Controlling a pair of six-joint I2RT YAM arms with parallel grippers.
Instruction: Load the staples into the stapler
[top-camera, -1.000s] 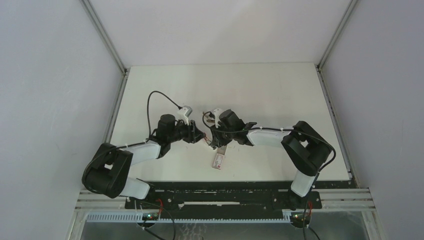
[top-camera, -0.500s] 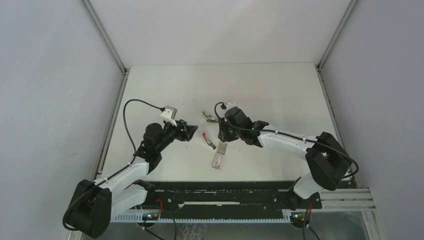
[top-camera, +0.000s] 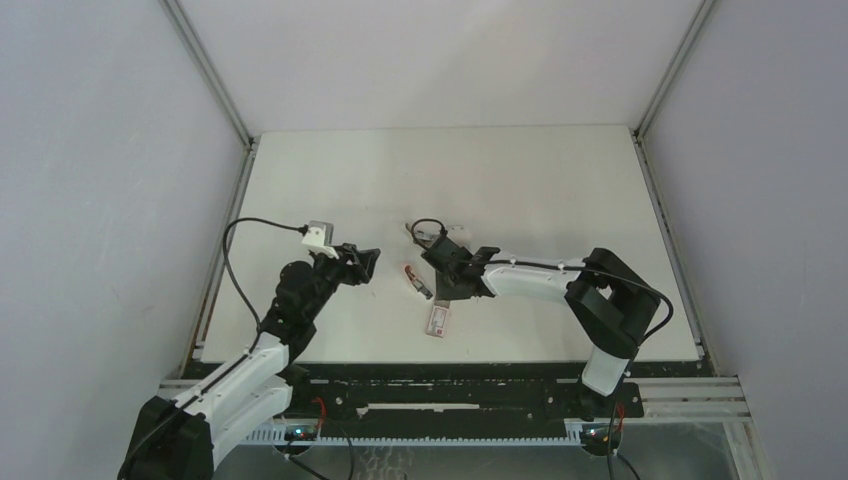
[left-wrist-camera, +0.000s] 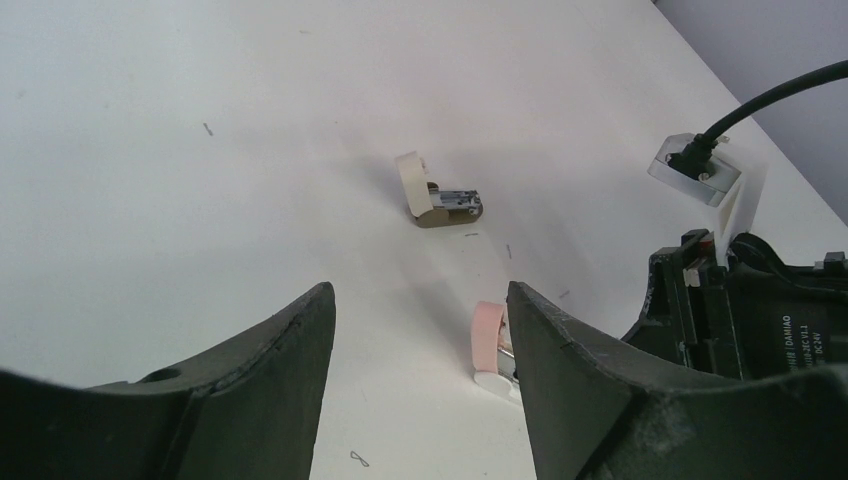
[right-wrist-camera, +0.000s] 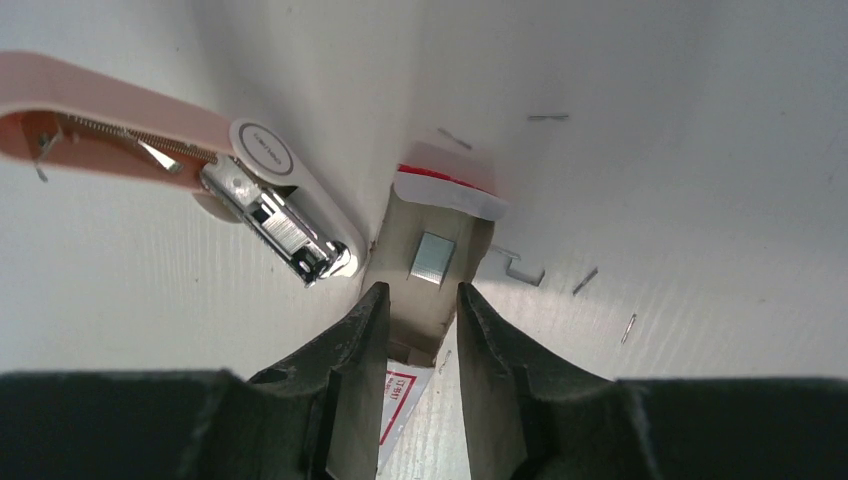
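Observation:
The stapler (right-wrist-camera: 270, 190) is a small pink and white one, lying hinged open on the table with its silver magazine showing. It also shows in the top view as the stapler (top-camera: 415, 281) and past my left finger as the stapler (left-wrist-camera: 488, 335). The staples box (top-camera: 438, 318), white with red print, lies just near of it, its brown tray (right-wrist-camera: 425, 225) slid out with a short silver strip (right-wrist-camera: 432, 258) on it. My right gripper (right-wrist-camera: 420, 290) (top-camera: 447, 288) hovers over the tray, jaws narrowly apart, gripping nothing. My left gripper (left-wrist-camera: 420, 300) (top-camera: 362, 262) stands open and empty, left of the stapler.
A second small beige object with a metal part (left-wrist-camera: 440, 200) (top-camera: 420, 232) lies farther back on the white table. Loose single staples (right-wrist-camera: 520, 268) are scattered to the right of the tray. The table's near edge (top-camera: 450, 362) runs just in front of the box.
My left gripper opened wider and drew back to the left. The stapler still lies on the table. My right gripper shifted over the box's tray.

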